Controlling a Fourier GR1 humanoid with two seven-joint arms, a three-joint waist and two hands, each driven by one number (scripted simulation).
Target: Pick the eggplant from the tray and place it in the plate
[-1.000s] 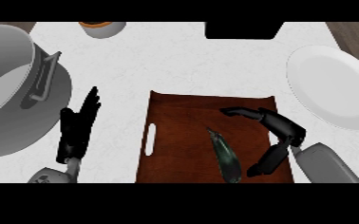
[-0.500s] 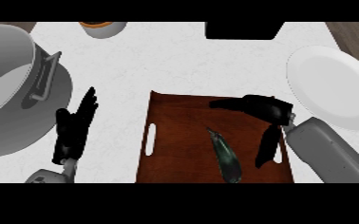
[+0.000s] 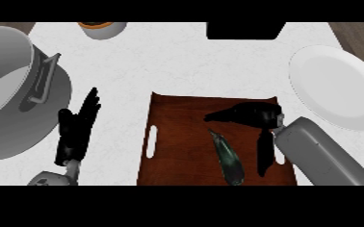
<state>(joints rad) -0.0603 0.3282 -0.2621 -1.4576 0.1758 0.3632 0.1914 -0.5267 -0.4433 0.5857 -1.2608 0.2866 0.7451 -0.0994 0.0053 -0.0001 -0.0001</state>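
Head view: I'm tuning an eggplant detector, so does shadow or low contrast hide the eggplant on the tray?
In the head view the eggplant is dark green on the dark brown tray, so contrast is low; only a faint sheen marks its body. The dark streak just right of the eggplant is the right hand's black thumb, not a shadow, apart from it. The white plate looks bright.

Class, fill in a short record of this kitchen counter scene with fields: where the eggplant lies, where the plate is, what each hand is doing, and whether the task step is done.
eggplant: lies on the brown tray, dark and slim, stem end pointing up the view
plate: white, at the counter's right edge, nothing on it
right hand: over the tray, above the eggplant, not holding it
left hand: open, fingers up, resting left of the tray
other things: grey pot with lid at left
task step: eggplant not yet picked up
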